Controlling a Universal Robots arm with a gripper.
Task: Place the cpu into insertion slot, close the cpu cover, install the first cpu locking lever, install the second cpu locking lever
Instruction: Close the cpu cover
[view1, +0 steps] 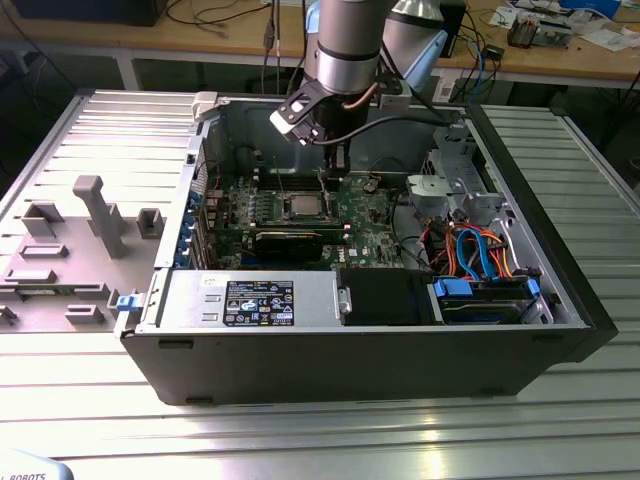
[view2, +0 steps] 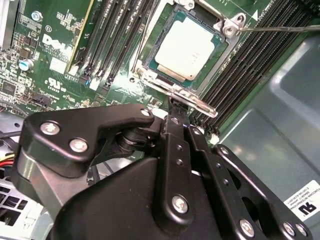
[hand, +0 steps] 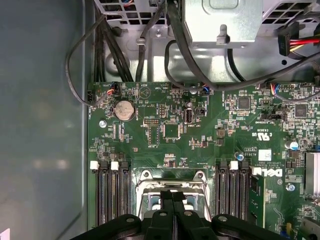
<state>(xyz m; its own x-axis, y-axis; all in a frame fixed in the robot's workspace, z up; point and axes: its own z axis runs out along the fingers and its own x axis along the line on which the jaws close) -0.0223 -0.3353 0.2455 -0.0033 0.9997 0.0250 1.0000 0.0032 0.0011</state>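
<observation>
Silver cpu (view2: 187, 47): 1, in insertion slot (view2: 151, 52) | cpu cover (view2: 202, 105): 1, down | gripper (view2: 175, 106): 1, pressed together

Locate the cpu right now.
In the second wrist view the cpu sits in the insertion slot, between two banks of long black slots, just beyond the claw.

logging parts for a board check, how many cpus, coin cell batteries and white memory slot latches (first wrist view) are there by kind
cpu: 1
coin cell battery: 1
white memory slot latches, counted in the first wrist view: 4
total: 6
</observation>
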